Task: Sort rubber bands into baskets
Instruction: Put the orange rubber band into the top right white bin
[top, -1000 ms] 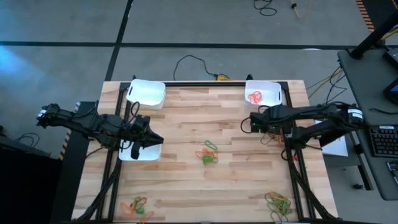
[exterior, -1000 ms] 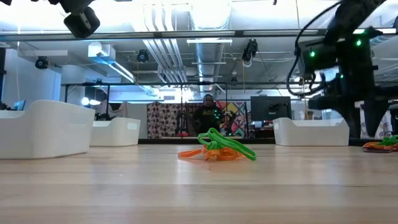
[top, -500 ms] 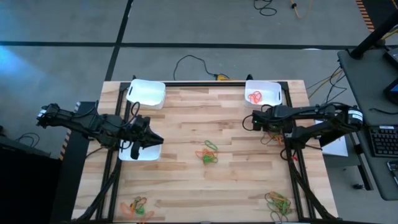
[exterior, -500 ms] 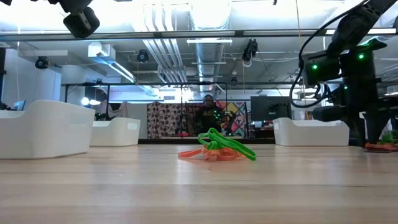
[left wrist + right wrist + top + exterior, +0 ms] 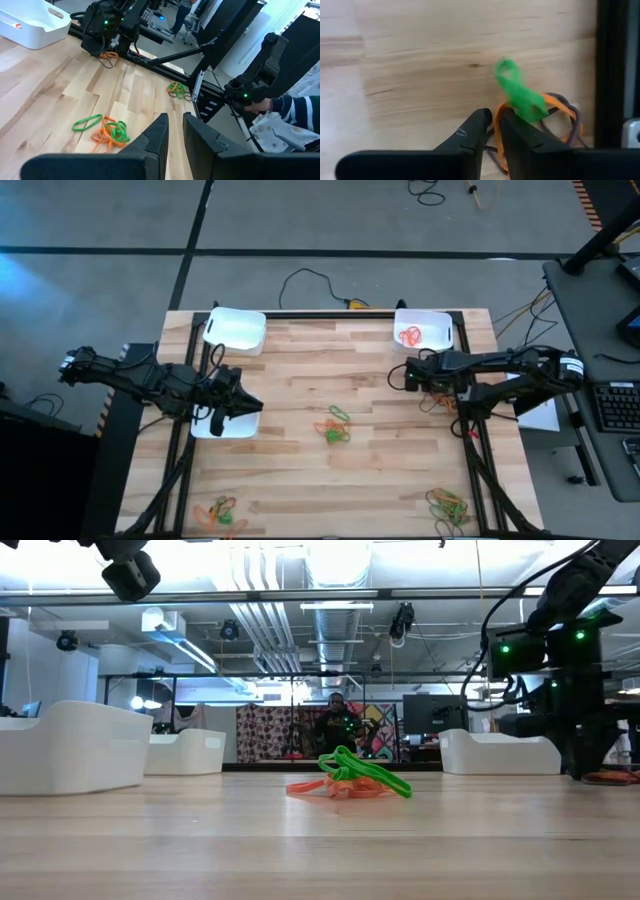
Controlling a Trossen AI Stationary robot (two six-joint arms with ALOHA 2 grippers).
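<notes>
I see a small tangle of bands (image 5: 540, 112), green over orange and dark loops, lying on the table (image 5: 300, 380) just below the orange-filled basket (image 5: 422, 330). My right claw (image 5: 494, 122) is down at that tangle, fingers nearly together beside an orange loop; whether it has a band pinched I cannot tell. The left claw (image 5: 175, 127), narrowly closed and empty, waits over the left basket (image 5: 222, 425). The high view shows two more piles by the table's near edge.

Three white baskets (image 5: 236, 329) – rubber bands (image 5: 334, 425) in scattered clumps.
</notes>
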